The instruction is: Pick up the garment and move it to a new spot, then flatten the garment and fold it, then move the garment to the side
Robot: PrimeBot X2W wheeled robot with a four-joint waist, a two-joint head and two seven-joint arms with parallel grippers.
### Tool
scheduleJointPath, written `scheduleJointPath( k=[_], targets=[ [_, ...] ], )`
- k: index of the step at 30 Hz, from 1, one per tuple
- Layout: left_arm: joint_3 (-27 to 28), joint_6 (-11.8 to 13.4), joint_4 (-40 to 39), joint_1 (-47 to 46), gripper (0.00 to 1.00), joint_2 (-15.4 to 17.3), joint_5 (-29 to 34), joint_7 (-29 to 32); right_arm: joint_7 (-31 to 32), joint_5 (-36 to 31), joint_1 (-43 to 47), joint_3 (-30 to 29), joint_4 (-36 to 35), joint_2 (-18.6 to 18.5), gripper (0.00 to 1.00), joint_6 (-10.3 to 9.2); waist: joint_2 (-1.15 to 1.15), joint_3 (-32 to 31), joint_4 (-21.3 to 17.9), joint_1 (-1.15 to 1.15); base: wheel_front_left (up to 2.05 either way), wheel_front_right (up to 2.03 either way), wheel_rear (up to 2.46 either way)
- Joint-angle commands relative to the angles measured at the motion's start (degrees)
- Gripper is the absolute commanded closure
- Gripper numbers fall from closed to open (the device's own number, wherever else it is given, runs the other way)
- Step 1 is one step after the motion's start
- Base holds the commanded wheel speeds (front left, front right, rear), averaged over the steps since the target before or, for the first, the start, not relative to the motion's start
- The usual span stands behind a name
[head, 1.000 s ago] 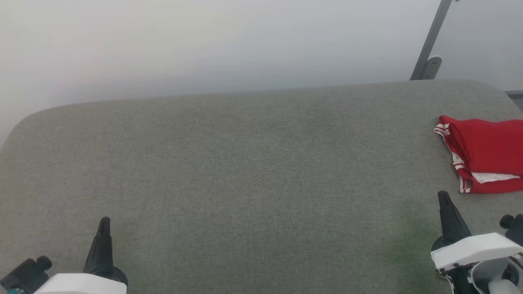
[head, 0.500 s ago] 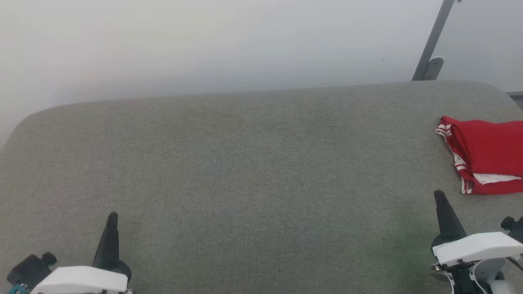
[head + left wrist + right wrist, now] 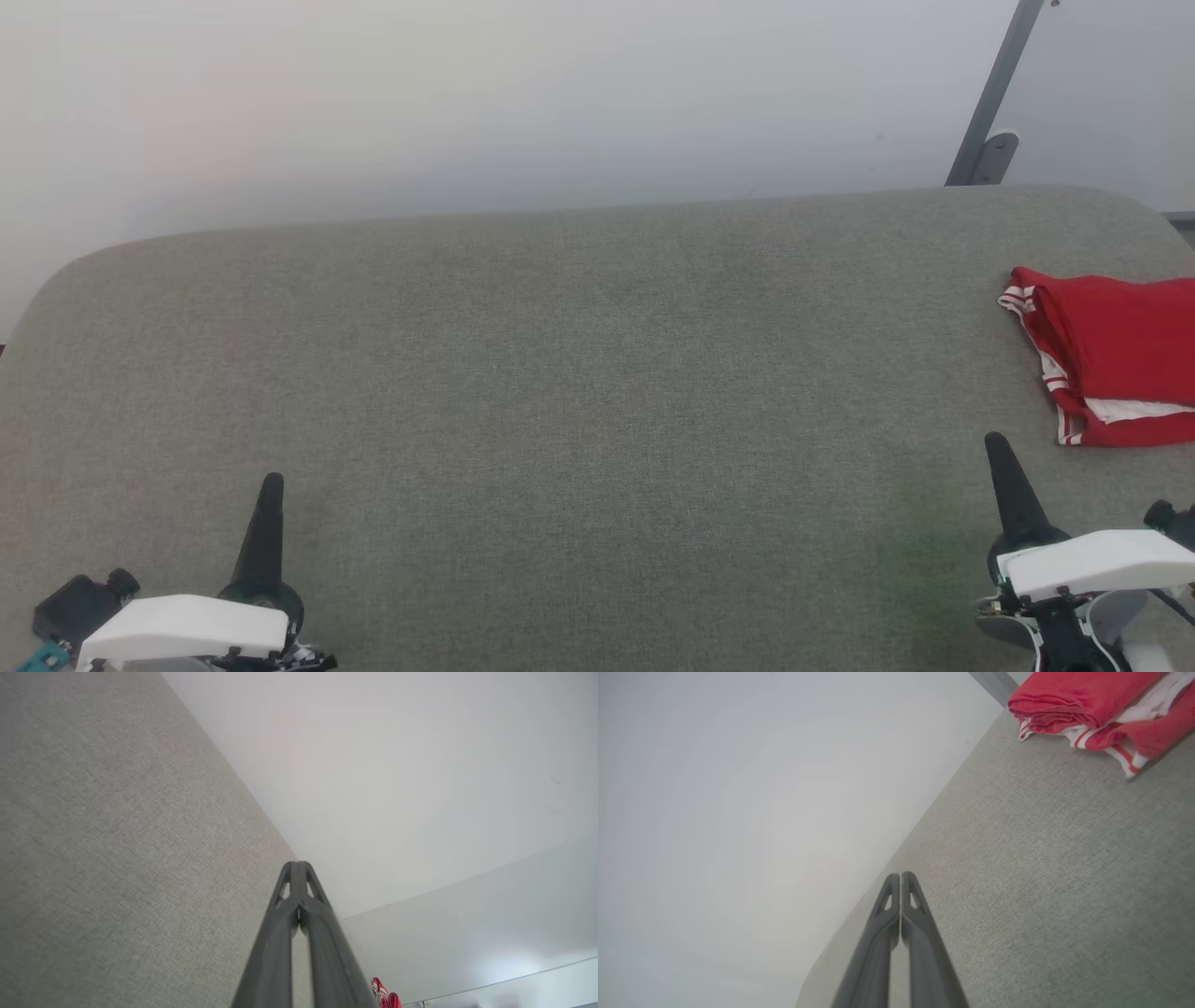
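The garment [image 3: 1116, 350] lies folded at the far right of the grey table, red with white and striped trim showing at its edges; the right wrist view has the garment [image 3: 1092, 709] at its upper right, and a red sliver of the garment [image 3: 385, 994] peeks in beside the left fingers. My right gripper [image 3: 997, 446] is shut and empty, a short way in front of the garment and apart from it. My left gripper [image 3: 272, 483] is shut and empty at the lower left, far from the garment. Each wrist view shows its own gripper, left [image 3: 297, 864] and right [image 3: 900, 875], with fingertips pressed together.
The grey fabric-covered table [image 3: 560, 373] has rounded far corners and a pale wall behind it. A grey metal strut with a bracket [image 3: 991, 112] rises beyond the far right corner.
The left gripper has shifted a little right and forward. The right gripper has edged slightly left and forward. The garment stays where it lies.
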Motion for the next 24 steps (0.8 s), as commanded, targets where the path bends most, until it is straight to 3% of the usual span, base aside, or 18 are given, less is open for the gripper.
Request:
scheduleJointPath(
  k=[1,24],
  targets=[
    [0.01,-0.09,-0.30,-1.45,1.00,0.02,-1.61,0.37,0.30,1.40,-1.31,-0.28,-0.96,0.09,1.00,-0.01,0.00,0.00,0.02,0.00,0.00,0.00,0.00],
    [-0.38,-0.13,1.01,-3.72,1.00,-1.51,-12.49,3.86,3.84,13.67,-1.44,-0.96,-1.68,1.70,1.00,-0.01,0.00,-0.03,0.51,0.00,0.00,0.00,0.00]
  ],
)
